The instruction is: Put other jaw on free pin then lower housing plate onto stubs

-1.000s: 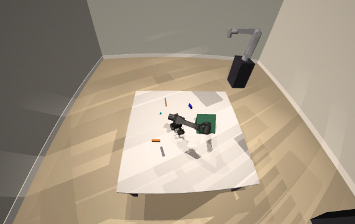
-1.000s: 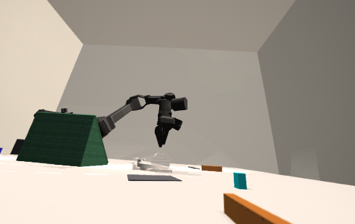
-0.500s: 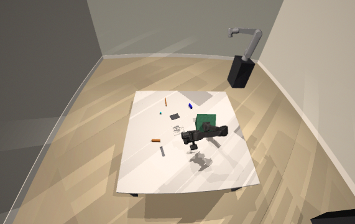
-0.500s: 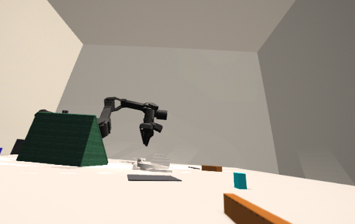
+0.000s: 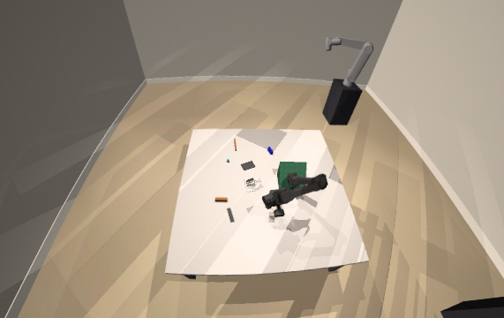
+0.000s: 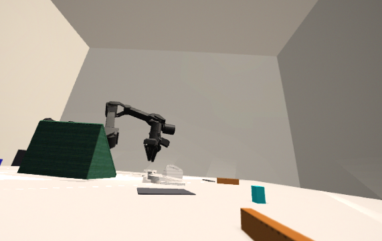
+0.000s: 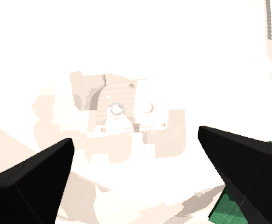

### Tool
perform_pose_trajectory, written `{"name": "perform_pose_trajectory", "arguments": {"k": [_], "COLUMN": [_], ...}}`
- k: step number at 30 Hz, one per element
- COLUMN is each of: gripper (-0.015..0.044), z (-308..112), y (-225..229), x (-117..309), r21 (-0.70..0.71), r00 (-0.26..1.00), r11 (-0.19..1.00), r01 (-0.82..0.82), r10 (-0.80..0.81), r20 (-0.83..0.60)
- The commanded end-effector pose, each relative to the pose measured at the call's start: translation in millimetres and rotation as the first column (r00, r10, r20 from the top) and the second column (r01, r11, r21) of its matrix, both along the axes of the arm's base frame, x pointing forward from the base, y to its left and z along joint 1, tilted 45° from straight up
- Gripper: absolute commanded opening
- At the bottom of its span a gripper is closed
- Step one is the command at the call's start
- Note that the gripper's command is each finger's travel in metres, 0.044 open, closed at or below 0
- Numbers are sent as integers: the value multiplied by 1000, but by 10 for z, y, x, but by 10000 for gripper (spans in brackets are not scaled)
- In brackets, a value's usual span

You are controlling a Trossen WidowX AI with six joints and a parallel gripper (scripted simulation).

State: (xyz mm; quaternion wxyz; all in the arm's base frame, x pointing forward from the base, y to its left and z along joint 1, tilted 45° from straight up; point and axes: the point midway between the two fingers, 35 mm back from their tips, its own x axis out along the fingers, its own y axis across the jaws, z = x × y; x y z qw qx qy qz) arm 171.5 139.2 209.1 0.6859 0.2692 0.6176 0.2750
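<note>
Pale two-pin assembly point(image 7: 137, 125) lay on white table point(image 5: 216, 261) point(image 6: 110, 214) point(image 7: 17, 30), probably with one jaw fitted; glare blurred it. Open, empty gripper point(image 6: 150, 161) point(image 7: 137, 137) hung above the table. Green block point(image 5: 292, 170) point(image 6: 65, 150) crowded the arm point(image 5: 296, 193) point(image 6: 138, 112); table edges sat well apart from the assembly, wood floor point(image 5: 124, 230) and grey walls point(image 5: 243, 40) point(image 6: 184, 100) beyond.

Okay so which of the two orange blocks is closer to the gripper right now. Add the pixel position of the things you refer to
The thicker orange block point(image 5: 221, 200) point(image 6: 227, 181), beside the dark grey strip point(image 5: 230, 215); the thin orange stick point(image 5: 235, 144) point(image 6: 271, 226) lies farther.
</note>
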Motion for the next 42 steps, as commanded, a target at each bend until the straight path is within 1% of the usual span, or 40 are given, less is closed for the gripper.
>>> {"name": "perform_pose_trajectory", "arguments": {"k": [1, 25, 42], "gripper": [440, 440, 440], "z": [-89, -234, -419], "y": [89, 237, 427], "x": [-8, 13, 36], "r21": [2, 2, 4], "r00": [1000, 1000, 1000], "r11": [1000, 1000, 1000], "r01": [5, 4, 4], "r10": [-5, -4, -4], "r20": [-1, -1, -1]}}
